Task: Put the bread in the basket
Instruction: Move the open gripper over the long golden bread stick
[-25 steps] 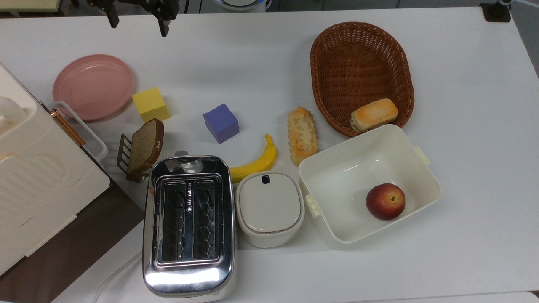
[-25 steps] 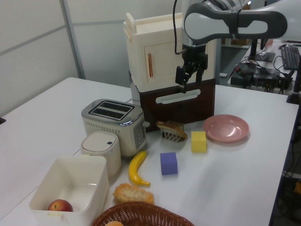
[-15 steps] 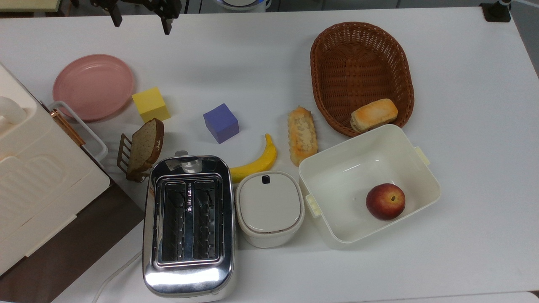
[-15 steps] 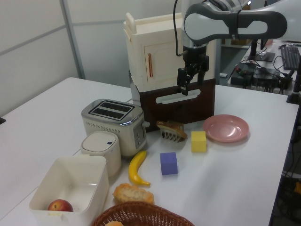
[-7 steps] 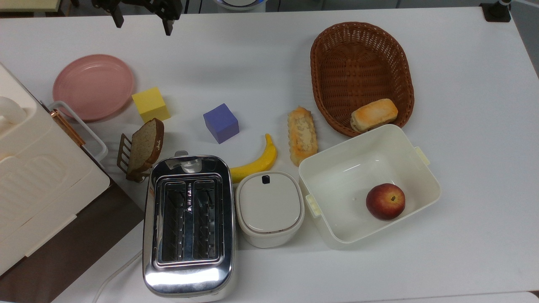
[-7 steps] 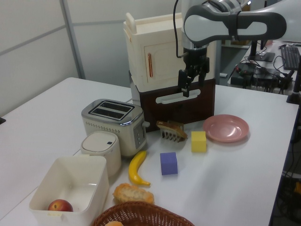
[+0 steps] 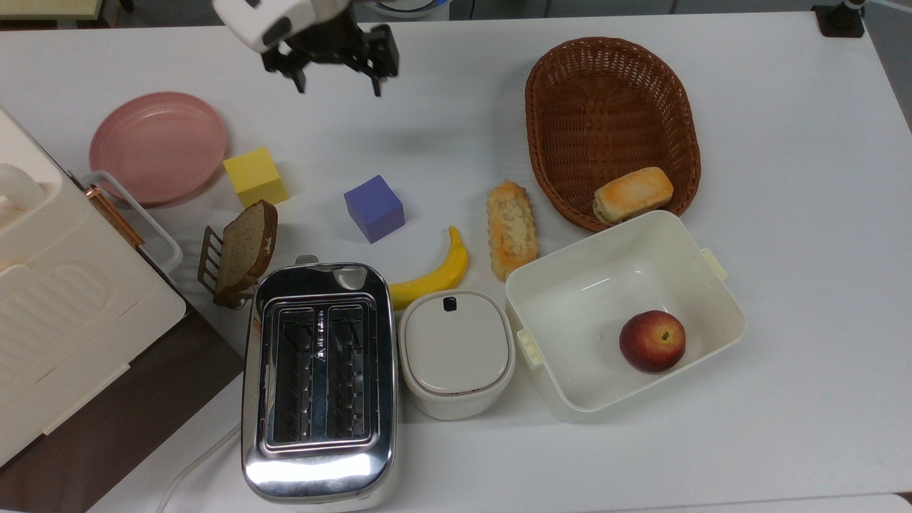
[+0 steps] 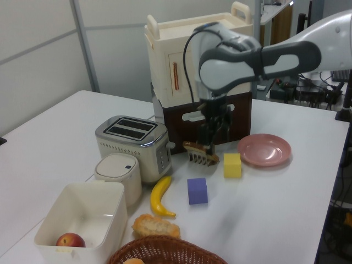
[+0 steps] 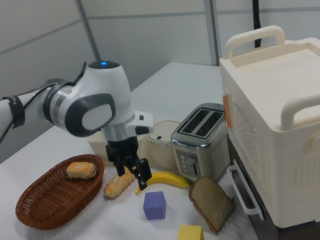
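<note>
**Gripper open above the table, bread lying outside the basket**

While the gripper [image 7: 335, 80] hangs above bare white table [image 7: 798, 178] with its two fingers spread apart and nothing between them, the bread [image 7: 510, 229] lies flat on the tabletop, well below the gripper and toward the top view's right. It sits crumbly side up, just outside the basket [image 7: 677, 107], which stands to the gripper's right in the top view and holds a short bun [image 7: 633, 194] at its lower end. A white tub [image 7: 719, 299] with an apple [image 7: 652, 340] inside is just beside the bread's lower end, and a banana [image 7: 434, 274] lies on the bread's other side.

Below the gripper in the top view are a purple cube [image 7: 374, 208] and a yellow cube [image 7: 255, 177]; a pink plate [image 7: 158, 146] lies to its lower left. A toast slice [image 7: 246, 246] leans in a small rack by the toaster [image 7: 319, 385].

From the right view the gripper [image 9: 131, 173] hangs with fingers pointing down, high above the table, well away from the bread [image 9: 119, 185] and banana [image 9: 162, 179], with the basket [image 9: 47, 205] to the right view's left. It does not touch the bread.

In the left view the gripper [image 8: 213, 136] shows in front of the toast rack, the bread [image 8: 155, 225] well nearer the camera.
</note>
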You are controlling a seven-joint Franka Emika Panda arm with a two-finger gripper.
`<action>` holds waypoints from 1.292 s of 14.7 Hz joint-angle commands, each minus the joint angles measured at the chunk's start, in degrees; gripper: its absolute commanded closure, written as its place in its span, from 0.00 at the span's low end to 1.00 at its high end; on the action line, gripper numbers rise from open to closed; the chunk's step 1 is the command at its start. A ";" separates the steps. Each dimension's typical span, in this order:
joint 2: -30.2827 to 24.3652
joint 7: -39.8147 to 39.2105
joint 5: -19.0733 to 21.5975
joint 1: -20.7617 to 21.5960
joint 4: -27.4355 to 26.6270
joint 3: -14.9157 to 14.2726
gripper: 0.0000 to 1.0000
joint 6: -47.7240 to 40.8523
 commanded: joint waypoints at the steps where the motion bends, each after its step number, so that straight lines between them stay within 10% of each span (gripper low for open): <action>1: -0.43 10.79 2.48 -2.81 -6.59 5.31 0.00 11.14; 6: 0.27 22.59 2.57 -6.84 -6.51 18.12 0.00 12.12; 10: 2.55 25.32 3.36 -4.05 -6.07 19.03 0.00 17.82; 12: 5.97 25.50 3.18 0.60 -4.76 15.62 0.00 19.32; 14: 9.57 25.50 3.18 11.74 -3.17 4.92 0.00 20.73; 19: 16.44 26.38 3.27 19.86 0.16 -2.93 0.00 26.01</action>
